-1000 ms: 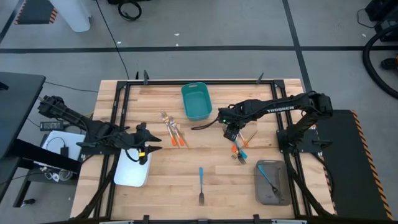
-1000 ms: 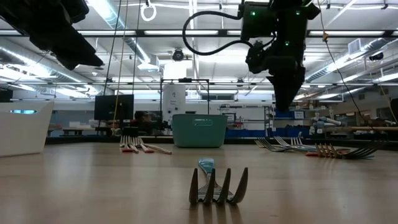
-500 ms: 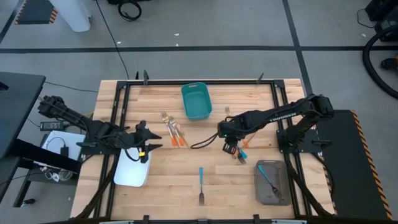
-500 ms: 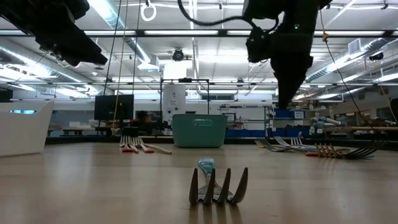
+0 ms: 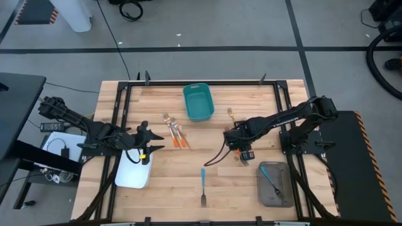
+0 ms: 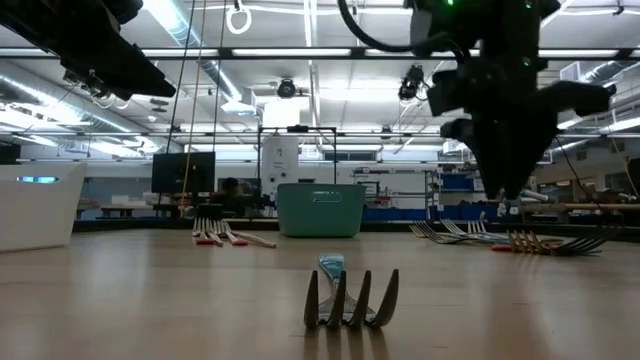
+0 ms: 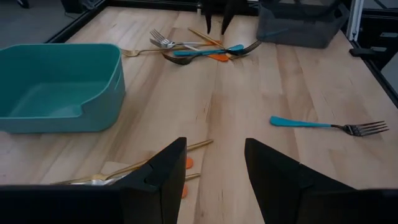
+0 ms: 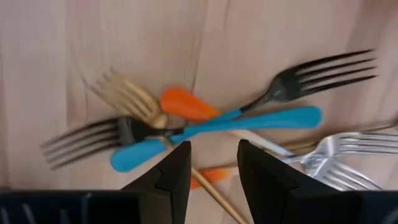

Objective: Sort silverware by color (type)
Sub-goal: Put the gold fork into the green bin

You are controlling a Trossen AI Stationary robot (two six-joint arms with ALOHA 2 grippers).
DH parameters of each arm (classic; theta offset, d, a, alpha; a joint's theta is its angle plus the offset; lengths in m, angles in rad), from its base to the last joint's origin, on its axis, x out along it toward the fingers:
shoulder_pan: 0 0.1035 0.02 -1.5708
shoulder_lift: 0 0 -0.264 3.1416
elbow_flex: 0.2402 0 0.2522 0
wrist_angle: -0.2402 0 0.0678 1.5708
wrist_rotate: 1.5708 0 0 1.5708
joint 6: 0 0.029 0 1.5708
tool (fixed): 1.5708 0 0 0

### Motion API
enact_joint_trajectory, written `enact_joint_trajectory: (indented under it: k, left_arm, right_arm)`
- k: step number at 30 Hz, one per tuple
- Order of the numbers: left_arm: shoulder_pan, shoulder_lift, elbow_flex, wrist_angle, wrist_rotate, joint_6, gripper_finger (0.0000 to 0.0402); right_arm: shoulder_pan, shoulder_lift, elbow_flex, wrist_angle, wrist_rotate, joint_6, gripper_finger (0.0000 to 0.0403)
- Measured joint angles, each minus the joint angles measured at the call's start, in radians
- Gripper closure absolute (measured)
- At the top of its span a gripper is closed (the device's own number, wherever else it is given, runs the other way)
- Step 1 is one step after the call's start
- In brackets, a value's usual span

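Note:
A pile of silverware (image 8: 205, 124) lies flat on the table right of centre: two blue-handled forks (image 8: 261, 118), orange handles (image 8: 183, 104), a gold fork (image 8: 127, 93) and a silver one (image 8: 348, 152). My right gripper (image 8: 214, 168) hangs open above this pile (image 5: 244, 158), pointing down and touching nothing. My left gripper (image 7: 214, 165) is open over the white tray (image 5: 133, 171) at the left. One blue-handled fork (image 5: 203, 183) lies alone near the front edge. Orange and gold forks (image 5: 176, 134) lie left of centre, and another blue fork (image 5: 271, 178) is in the grey tray (image 5: 282, 194).
A teal bin (image 5: 198, 102) stands at the far middle of the table, with a single gold fork (image 5: 231, 113) to its right. A dark cable (image 5: 217, 157) loops from the right arm over the table. Bare wood lies between the lone blue fork and the white tray.
My right gripper has come toward the table's near edge and a little down. It now stands over the pile of silverware, and it has rolled about its own axis on the way. It stays open. No piece of silverware has moved.

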Motion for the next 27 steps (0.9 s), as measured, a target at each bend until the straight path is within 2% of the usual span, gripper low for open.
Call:
enact_joint_trajectory:
  k: [11,27]
  left_arm:
    - [0.000,0.000,0.000,0.001,0.000,0.000,0.0230]
    - [0.000,0.000,0.000,0.001,0.000,0.001,0.0230]
  right_arm:
    - [0.016,0.000,-0.106,0.050,0.000,-0.093,0.0266]
    - [0.016,0.000,-0.214,0.183,-0.026,-0.110,0.0278]
